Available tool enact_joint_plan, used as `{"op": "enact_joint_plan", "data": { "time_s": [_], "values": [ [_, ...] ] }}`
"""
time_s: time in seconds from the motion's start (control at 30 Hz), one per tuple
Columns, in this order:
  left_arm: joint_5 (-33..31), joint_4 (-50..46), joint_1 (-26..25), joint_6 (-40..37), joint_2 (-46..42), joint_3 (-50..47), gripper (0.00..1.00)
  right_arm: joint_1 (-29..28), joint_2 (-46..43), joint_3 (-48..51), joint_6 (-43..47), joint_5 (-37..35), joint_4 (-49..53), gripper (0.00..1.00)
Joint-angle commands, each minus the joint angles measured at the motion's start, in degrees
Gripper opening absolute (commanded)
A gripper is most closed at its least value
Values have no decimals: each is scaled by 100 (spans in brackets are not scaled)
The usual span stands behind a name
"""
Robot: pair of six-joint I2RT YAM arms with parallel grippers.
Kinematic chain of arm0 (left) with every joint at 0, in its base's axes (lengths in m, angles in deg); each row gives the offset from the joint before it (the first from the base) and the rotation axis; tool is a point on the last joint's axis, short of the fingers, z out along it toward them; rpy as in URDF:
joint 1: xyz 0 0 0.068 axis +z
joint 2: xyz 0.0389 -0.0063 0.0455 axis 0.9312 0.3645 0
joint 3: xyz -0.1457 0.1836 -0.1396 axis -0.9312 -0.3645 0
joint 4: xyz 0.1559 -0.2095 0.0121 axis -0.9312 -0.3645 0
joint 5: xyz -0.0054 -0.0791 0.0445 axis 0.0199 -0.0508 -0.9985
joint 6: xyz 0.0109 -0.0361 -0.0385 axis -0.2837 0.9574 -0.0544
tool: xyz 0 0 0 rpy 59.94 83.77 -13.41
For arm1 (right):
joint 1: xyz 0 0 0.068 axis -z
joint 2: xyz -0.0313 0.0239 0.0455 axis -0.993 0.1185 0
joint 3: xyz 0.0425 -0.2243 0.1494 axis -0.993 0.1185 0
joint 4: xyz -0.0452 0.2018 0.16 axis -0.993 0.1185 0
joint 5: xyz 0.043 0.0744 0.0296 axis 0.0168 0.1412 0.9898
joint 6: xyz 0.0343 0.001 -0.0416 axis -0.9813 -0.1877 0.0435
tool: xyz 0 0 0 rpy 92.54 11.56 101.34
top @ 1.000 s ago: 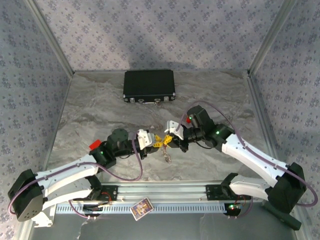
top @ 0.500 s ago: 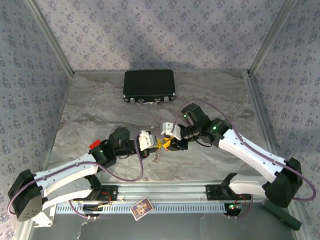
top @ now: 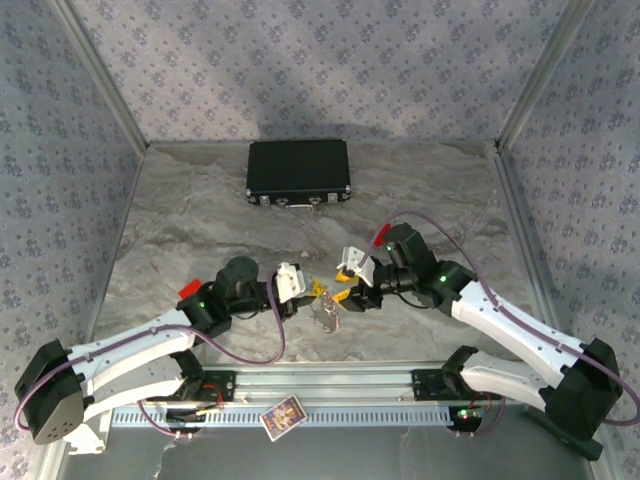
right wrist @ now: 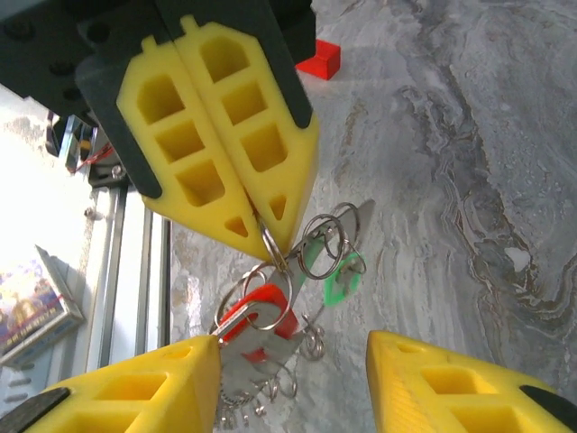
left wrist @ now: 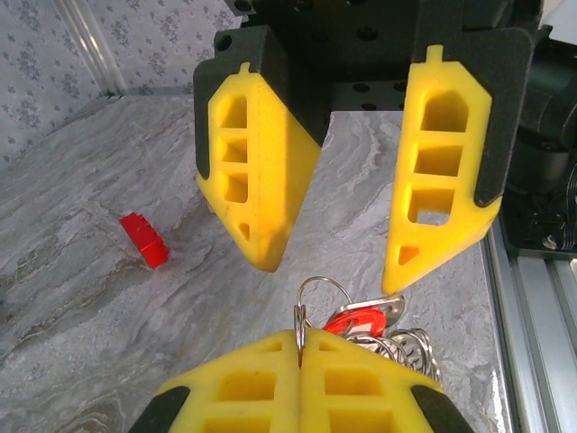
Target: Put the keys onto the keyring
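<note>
Since 0.5 s ago the right pincer (top: 347, 270) has drawn back a little and stands open, while the left pincer (top: 297, 283) pinches the keyring (left wrist: 299, 323) with keys (right wrist: 257, 311) hanging under it well above the desk (top: 200, 220), so I think the right one should come in slowly, aiming at 1 key head.

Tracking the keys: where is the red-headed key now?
In the left wrist view, the red-headed key is in the key bunch between the shut left gripper and the open right gripper.
</note>
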Motion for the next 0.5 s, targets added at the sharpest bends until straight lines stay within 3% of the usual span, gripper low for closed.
{"op": "enact_joint_plan", "data": {
  "time_s": [0.0, 0.3, 0.47],
  "values": [
    [-63, 433, -19, 115, -50, 5, 0, -50, -168, 108, -435, 140, -293, 48],
    [-46, 526, -16, 159, -4, 24, 0, -223, -183, 193, -586, 76, -254, 48],
    [-35, 535, -13, 182, -4, 30, 0, -255, -142, 178, -622, -239, -353, 42]
  ]
}}
